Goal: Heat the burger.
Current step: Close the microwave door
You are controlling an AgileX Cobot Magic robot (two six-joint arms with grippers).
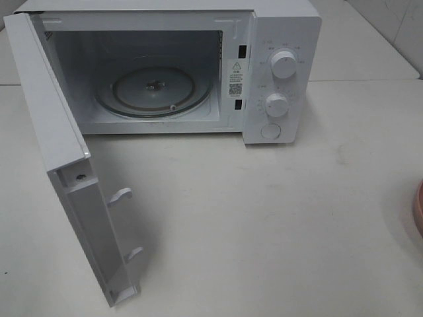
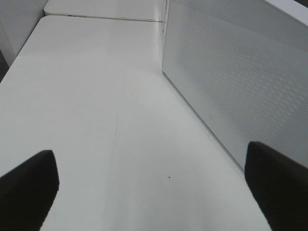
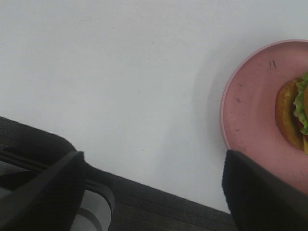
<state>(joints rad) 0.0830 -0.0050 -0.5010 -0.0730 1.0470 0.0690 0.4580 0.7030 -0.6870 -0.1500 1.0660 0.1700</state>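
Note:
The burger [image 3: 290, 117] shows only in the right wrist view, lying on its side on a pink plate [image 3: 250, 120], cut off by the frame edge; orange-brown bun and green lettuce are visible. My right gripper [image 3: 151, 168] is open over the white table beside the plate, nothing between its fingers. In the exterior high view only a sliver of the pink plate [image 1: 418, 208] shows at the right edge, and the burger and both arms are out of that view. My left gripper [image 2: 151, 192] is open above bare table next to the microwave's open door.
The white microwave [image 1: 277, 59] stands at the back with its door [image 1: 66, 165] swung wide open toward the front left. Its glass turntable [image 1: 155, 92] holds nothing. The table's front edge [image 3: 159, 192] runs close beneath my right gripper.

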